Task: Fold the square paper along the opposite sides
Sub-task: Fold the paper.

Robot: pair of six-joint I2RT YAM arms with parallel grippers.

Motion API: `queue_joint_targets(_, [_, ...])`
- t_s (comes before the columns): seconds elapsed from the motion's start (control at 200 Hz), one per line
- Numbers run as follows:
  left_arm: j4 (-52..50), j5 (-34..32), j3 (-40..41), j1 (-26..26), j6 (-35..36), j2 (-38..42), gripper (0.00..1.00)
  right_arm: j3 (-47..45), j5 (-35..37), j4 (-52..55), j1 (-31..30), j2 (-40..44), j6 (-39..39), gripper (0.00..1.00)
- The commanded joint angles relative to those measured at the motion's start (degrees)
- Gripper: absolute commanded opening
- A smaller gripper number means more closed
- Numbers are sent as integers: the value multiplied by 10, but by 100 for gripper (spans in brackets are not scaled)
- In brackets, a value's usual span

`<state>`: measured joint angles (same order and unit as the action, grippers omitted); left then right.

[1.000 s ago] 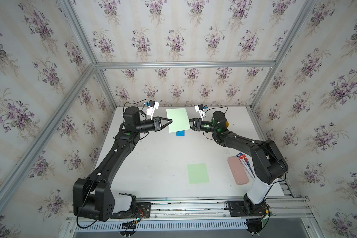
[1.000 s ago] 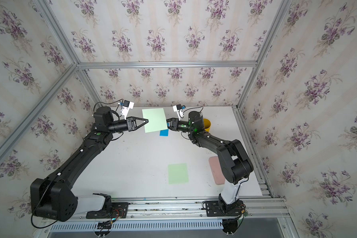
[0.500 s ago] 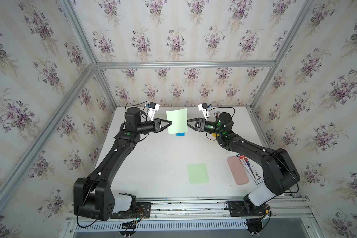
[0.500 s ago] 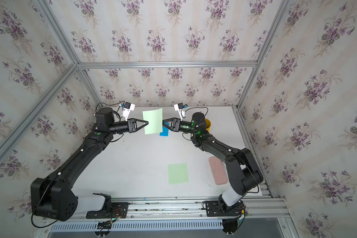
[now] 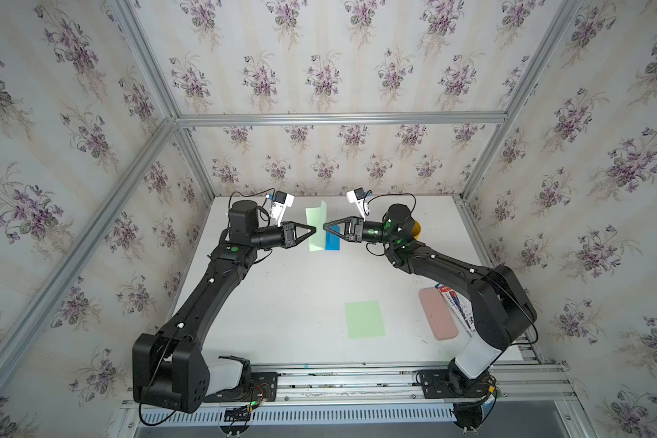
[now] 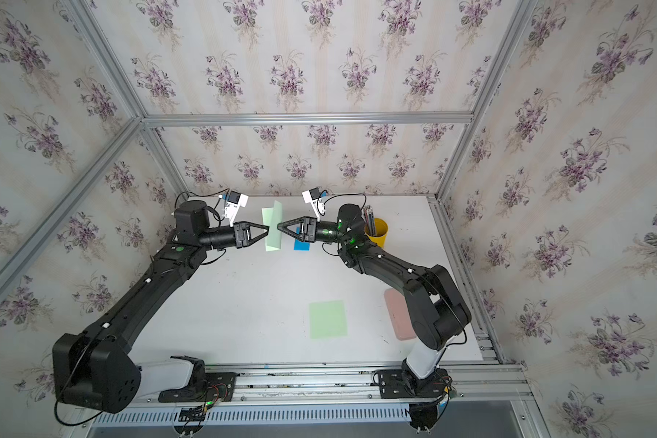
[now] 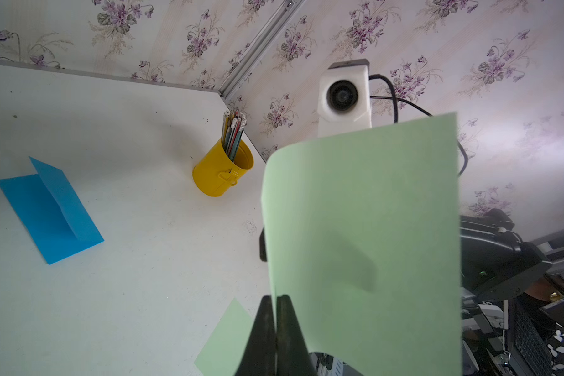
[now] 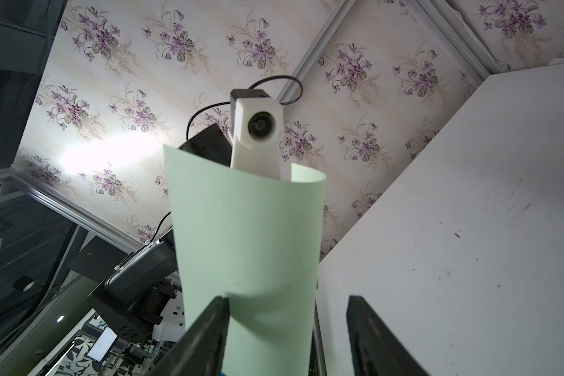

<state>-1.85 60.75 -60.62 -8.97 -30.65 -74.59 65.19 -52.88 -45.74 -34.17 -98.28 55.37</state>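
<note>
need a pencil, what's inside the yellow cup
A bunch of pencils stands in the yellow cup, poking above its rim. Their lower parts and the cup's bottom are hidden.

Both top views look steeply down over the whole table (image 5: 281,303) — wrist views face each other, close.

- A pale green square paper (image 5: 317,218) (image 6: 273,220) is held upright in the air, between the left pincer (image 5: 313,228) and the right pincer (image 5: 325,227).
- One edge is pinched in the closed tips of the left pincer (image 7: 275,298).
- The sheet (image 7: 362,228) (image 8: 245,234) is bent into a soft curve.
- It is touched by one finger (image 8: 220,302) of the right pincer (image 8: 288,298), whose jaws stand apart.
</note>
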Motion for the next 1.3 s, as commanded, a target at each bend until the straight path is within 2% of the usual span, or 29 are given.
queue_joint_targets(0.0, [-6, 10, -2, 1, 19, 6, 0, 11, -13, -1, -7, -7, 0, 62])
queue_joint_targets(0.43, [-27, 17, -1, 9, 31, 36, 2, 21, -47, 30, -7, -10, -24, 53])
queue_joint_targets(0.599, [-28, 24, -1, 10, 29, 41, 4, 23, -61, 23, -8, -5, -18, 44])
queue_joint_targets(1.294, [54, 55, 27, 16, -35, 62, 27, 26, -58, 16, -7, -1, -9, 38])
